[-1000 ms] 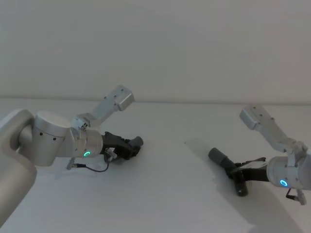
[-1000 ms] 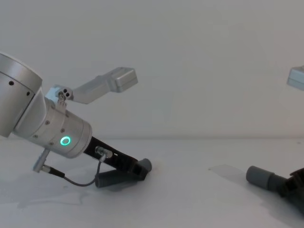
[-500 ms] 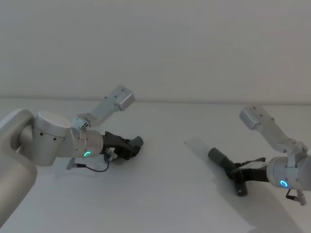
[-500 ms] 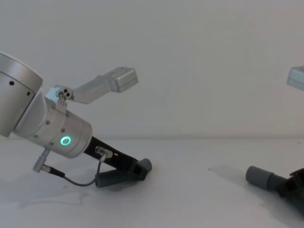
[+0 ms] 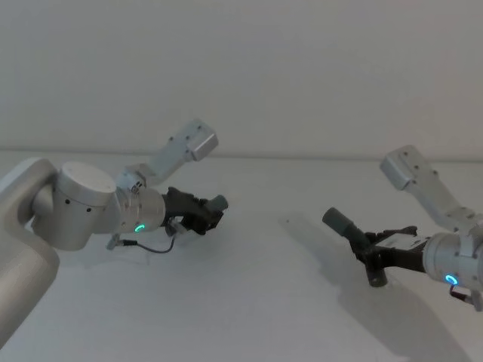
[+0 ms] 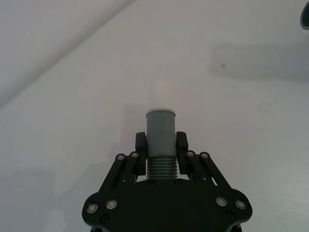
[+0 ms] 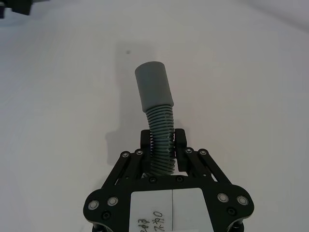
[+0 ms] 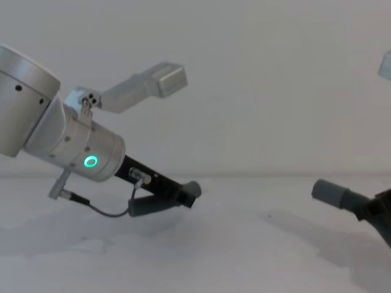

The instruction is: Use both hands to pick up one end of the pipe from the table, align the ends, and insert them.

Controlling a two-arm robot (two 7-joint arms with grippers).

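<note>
Two black plastic parallel-jaw hands, each on a silver wrist with a green ring light, hold separate pieces of grey corrugated hose over a plain white surface point(image 5: 256, 309). On the left of the head view, the left hand point(image 5: 210, 217) is closed on the rear of the left hose piece's smooth grey left cuff point(image 6: 160, 126), where it meets the ribs. That cuff sticks out beyond the fingertips and points toward the middle of the surface. From the chest view, the rest of this piece trails back beneath the hand and appears lifted clear of the surface. On the right, the right hand point(image 5: 368, 255) is closed on the ribs of the right hose piece point(image 7: 161, 130), further back from its end. A stretch of ribbed hose and the smooth right cuff point(image 7: 152, 87) reach out past its fingers, leaning a little to one side. In the head view this cuff points up and toward the left arm, while the piece's other end hangs below the hand. Both cuffs face roughly toward each other but are well apart, with bare surface between them.
</note>
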